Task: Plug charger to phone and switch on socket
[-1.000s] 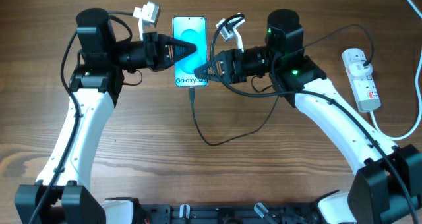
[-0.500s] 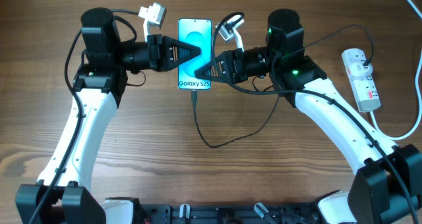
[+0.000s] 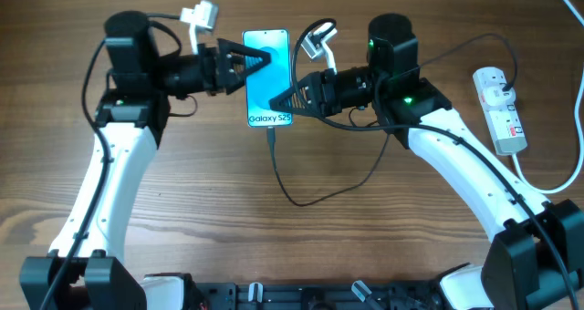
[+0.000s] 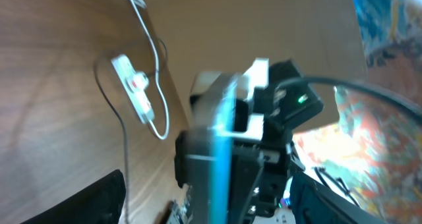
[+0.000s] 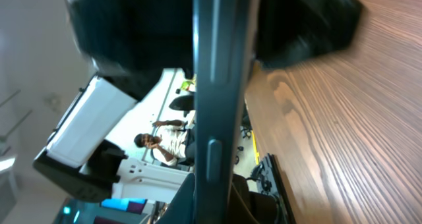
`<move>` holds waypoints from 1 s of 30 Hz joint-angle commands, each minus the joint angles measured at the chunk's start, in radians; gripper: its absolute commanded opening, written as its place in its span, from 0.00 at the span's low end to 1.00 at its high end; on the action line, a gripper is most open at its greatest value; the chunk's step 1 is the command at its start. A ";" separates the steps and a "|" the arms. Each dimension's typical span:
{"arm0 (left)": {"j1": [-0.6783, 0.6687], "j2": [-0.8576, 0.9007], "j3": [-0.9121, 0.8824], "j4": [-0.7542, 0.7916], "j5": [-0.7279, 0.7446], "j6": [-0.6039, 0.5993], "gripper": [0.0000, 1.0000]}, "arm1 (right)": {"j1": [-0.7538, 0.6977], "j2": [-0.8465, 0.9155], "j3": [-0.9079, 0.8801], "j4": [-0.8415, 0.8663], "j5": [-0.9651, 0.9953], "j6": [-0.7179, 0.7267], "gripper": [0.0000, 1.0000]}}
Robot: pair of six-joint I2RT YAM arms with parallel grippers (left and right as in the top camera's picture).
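Observation:
The phone faces up with its cyan screen lit, between the two grippers at the back of the table. My right gripper is shut on its right edge; the right wrist view shows the phone edge-on between the jaws. At its left edge my left gripper stands open, its fingers wide on either side of the phone. The charger runs as a thin black cable from its plug tip at the phone's bottom edge, looping across the table. The socket lies at the far right.
A thicker white cable leaves the socket toward the right table edge. The black cable's loop lies on the wood between the two arms. The left wrist view shows the socket far off, behind the phone.
My left gripper has opened and let go of the phone's left edge. The right gripper has shut on the phone, which shifted slightly right.

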 commanded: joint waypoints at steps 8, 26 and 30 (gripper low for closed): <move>0.164 -0.016 0.005 -0.251 -0.155 0.154 1.00 | 0.005 0.007 -0.035 -0.332 0.436 -0.330 0.04; 0.166 -0.016 0.005 -0.479 -0.694 0.174 1.00 | 0.005 0.429 -0.056 -0.218 0.354 -0.297 0.04; 0.166 -0.016 0.005 -0.479 -0.694 0.174 1.00 | 0.005 0.478 -0.056 -0.215 0.357 -0.297 0.04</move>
